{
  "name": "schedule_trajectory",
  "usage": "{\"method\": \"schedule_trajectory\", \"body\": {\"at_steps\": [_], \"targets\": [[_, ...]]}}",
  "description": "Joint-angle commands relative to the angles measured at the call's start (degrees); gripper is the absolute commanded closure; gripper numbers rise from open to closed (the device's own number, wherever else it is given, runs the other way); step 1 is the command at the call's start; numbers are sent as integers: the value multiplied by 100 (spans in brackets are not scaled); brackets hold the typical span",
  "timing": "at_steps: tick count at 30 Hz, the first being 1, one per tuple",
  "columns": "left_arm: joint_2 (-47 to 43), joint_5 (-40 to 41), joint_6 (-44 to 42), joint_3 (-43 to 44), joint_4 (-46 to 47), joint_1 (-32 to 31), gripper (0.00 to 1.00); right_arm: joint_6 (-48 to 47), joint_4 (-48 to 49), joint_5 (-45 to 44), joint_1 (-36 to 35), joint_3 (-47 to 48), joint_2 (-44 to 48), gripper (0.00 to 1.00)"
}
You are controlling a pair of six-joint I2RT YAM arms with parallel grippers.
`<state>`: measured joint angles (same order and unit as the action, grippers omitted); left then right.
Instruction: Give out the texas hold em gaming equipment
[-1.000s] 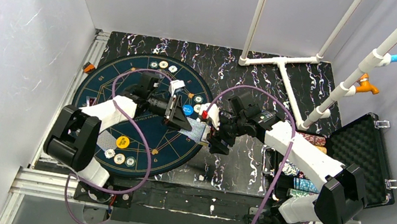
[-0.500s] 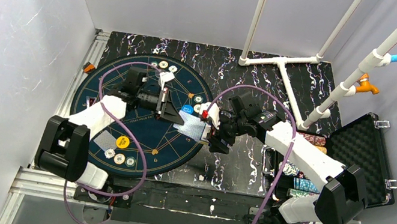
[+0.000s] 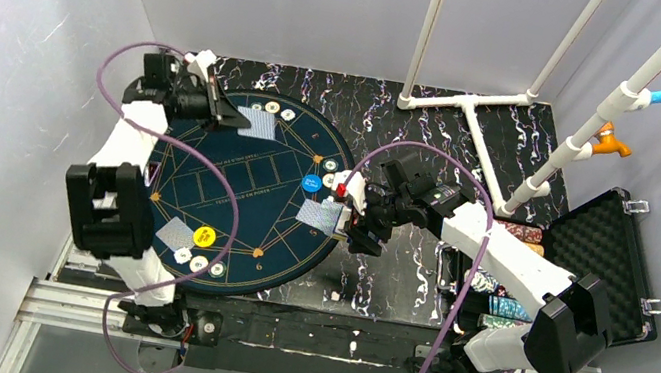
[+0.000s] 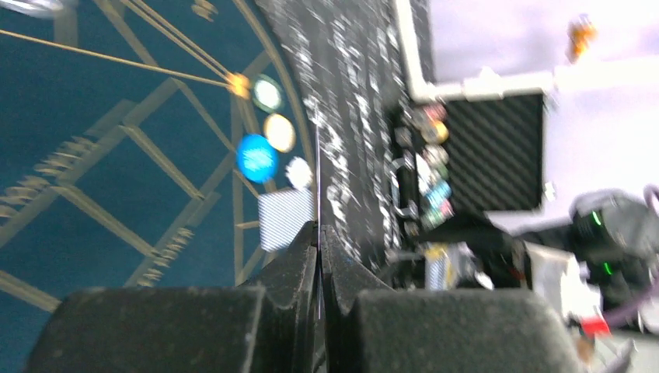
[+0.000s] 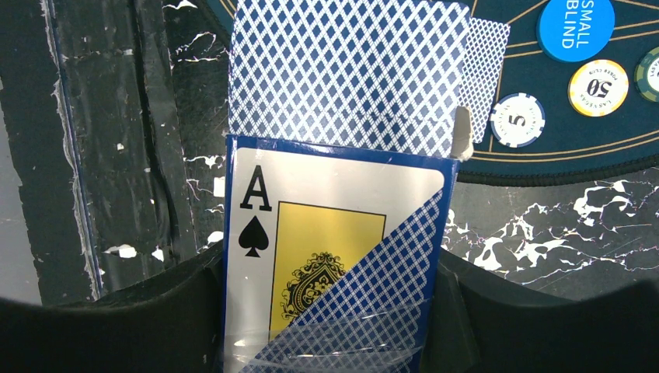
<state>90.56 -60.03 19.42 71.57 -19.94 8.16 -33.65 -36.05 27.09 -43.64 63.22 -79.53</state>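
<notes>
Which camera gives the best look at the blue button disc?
Right wrist: the blue button disc is close and sharp, its "SMALL BLIND" lettering legible, though the top edge crops it. Top external shows the disc whole but tiny, text unreadable. Left wrist shows the disc as a blurred blue spot.

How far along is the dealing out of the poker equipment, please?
Done: chips sit at three spots on the mat, by the yellow button, the blue button and the far edge, and a dealt card lies near the yellow button. In hand: the left gripper pinches a second card at the far edge; the right gripper holds the deck box. Left: the box's cards, and spare chips in the case.
</notes>
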Motion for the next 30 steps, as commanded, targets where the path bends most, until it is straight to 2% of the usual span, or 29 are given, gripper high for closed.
{"method": "schedule_trajectory", "body": {"at_steps": [1, 5, 14, 22, 30], "targets": [[1100, 1606, -418, 1127, -877, 267, 100, -64, 133, 54, -21, 226, 161, 99], [1981, 2305, -482, 1946, -1075, 332, 100, -97, 104, 18, -22, 196, 162, 99], [3585, 2463, -590, 3316, -1160, 405, 100, -118, 90, 3, -22, 177, 114, 99], [4454, 2279, -446, 4157, -1111, 386, 100, -158, 57, -51, -19, 164, 97, 99], [4812, 2095, -363, 4544, -1108, 176, 100, -160, 68, -40, -22, 181, 52, 99]]}}
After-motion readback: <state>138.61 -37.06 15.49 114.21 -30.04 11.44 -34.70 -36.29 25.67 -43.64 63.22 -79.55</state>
